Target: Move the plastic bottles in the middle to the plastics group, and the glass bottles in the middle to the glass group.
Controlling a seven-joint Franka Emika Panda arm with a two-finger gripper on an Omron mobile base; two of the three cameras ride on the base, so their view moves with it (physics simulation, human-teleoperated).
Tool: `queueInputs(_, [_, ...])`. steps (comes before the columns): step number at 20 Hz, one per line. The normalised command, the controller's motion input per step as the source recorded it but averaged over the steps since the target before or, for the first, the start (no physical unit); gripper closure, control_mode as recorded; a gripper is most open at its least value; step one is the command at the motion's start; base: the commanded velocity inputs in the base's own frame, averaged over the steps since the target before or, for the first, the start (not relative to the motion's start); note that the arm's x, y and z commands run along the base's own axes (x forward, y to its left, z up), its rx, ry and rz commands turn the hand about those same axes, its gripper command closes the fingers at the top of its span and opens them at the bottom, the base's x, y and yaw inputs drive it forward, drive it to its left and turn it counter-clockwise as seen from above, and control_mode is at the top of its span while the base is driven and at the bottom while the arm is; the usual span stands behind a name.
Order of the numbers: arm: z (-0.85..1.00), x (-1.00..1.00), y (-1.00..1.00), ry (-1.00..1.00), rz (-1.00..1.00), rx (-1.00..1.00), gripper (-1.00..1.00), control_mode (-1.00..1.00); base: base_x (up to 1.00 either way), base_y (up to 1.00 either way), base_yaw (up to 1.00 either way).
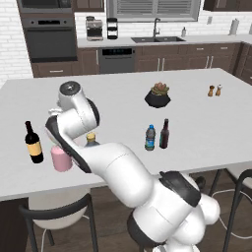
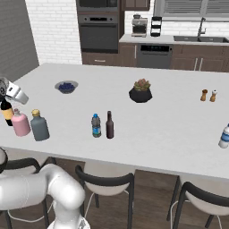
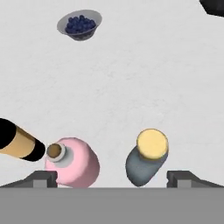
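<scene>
My gripper [image 3: 112, 178] is open and hovers above the left end of the island, its fingertips [image 3: 43, 177] spread wide with nothing held. Below it the squat pink bottle [image 3: 75, 162] [image 2: 20, 124] stands on the counter between the yellow-labelled wine bottle [image 1: 33, 142] [image 3: 17, 142] and the grey flask [image 3: 146, 159] [image 2: 39, 126]. In the middle of the island the small water bottle with a blue label [image 1: 150, 138] [image 2: 95, 125] and the slim dark brown bottle [image 1: 164, 134] [image 2: 109, 125] stand side by side, upright.
A bowl of blueberries [image 2: 66, 86] [image 3: 79, 24] sits beyond the glass group. A dark plant pot [image 1: 158, 96] stands at mid-island, with salt and pepper shakers [image 1: 214, 90] to the right. Another water bottle [image 2: 225, 136] stands at the island's right edge. Stools [image 2: 105, 181] line the near side.
</scene>
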Motion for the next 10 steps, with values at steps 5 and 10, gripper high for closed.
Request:
queueInputs(5, [0.13,-0.05,-0.99,0.0,0.0,0.02,-1.0,-1.0,0.0,0.0,0.0])
queueInputs(10, [0.03,0.0,-1.0,0.0,0.0,0.0,-1.0,-1.0,0.0,0.0,0.0])
